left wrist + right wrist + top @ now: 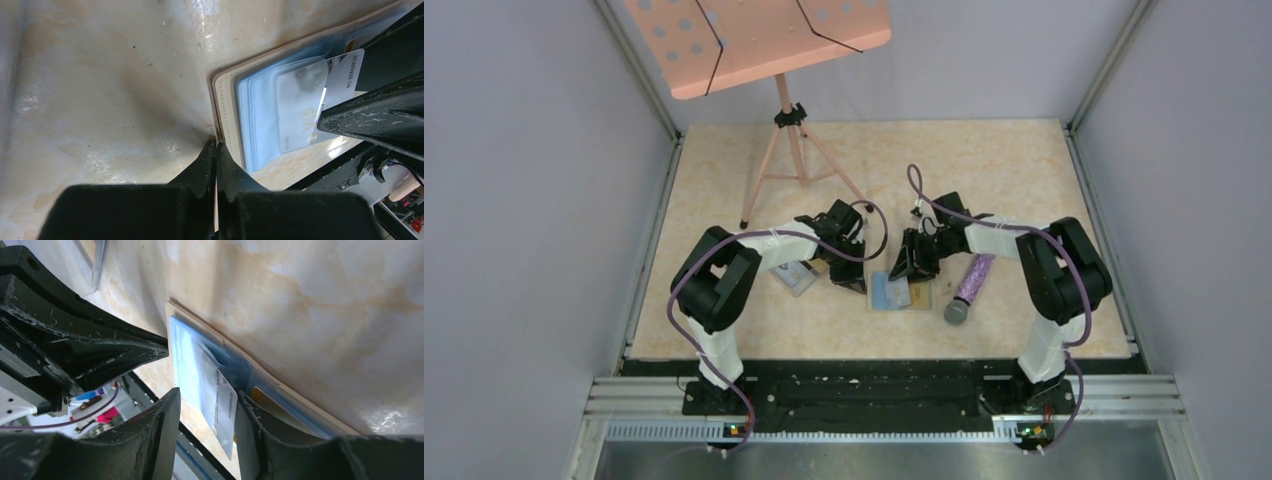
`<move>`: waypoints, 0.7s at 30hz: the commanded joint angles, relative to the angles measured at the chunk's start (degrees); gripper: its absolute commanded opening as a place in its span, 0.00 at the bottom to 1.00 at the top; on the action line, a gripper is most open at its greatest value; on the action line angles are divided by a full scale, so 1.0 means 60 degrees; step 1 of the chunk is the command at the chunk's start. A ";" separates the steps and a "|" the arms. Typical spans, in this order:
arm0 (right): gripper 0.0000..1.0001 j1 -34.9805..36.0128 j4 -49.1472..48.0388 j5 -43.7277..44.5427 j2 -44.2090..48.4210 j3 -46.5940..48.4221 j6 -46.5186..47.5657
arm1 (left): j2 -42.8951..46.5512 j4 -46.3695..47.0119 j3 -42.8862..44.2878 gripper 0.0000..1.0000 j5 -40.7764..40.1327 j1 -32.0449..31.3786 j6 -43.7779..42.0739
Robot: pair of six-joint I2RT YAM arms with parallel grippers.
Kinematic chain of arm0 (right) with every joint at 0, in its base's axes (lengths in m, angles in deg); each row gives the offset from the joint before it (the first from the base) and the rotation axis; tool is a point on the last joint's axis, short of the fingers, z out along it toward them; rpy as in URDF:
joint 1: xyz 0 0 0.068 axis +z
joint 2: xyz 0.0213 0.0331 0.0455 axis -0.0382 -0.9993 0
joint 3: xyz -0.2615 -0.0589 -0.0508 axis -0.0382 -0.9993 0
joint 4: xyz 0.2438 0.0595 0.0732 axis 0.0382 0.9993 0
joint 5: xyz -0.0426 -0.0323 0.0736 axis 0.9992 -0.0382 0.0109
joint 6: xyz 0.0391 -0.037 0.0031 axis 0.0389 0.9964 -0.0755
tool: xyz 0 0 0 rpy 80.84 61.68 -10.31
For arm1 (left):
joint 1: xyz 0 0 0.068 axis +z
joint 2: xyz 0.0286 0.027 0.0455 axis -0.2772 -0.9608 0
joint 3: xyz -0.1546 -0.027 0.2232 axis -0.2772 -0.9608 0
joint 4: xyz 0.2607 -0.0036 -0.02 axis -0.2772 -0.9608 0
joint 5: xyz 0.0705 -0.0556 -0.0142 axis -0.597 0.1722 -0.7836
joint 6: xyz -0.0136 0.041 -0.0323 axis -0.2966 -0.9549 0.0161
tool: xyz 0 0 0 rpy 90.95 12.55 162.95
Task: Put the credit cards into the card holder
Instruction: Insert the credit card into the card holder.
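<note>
The card holder lies open and flat on the table, toward 6 o'clock from the table's middle and between my two arms. I judge it light and floppy, so it is likely to slide or fold if pushed without something pinning it. The white card looks thin, stiff and slick. I would take it by its long edges at the free end, leaving the leading end clear to slide in. In both wrist views it sits partly inside a clear sleeve, with its printed end sticking out. An orange card shows in a pocket beside it.

The left gripper is at about 10 o'clock from the holder. Its jaws are pressed together, with the tips right at the holder's tan edge. I cannot tell whether they pinch that edge or only press against it.

The right gripper is at about 1 o'clock from the holder. Its jaws are spread on either side of the white card's free end, with the card nearer one finger, and they are not clamped on it.
</note>
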 commanded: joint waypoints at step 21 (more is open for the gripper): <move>0.76 0.0568 0.3347 0.3144 0.1332 0.1380 0.1213 | -0.0129 -0.0214 -0.0171 0.00 0.0070 -0.0154 0.0043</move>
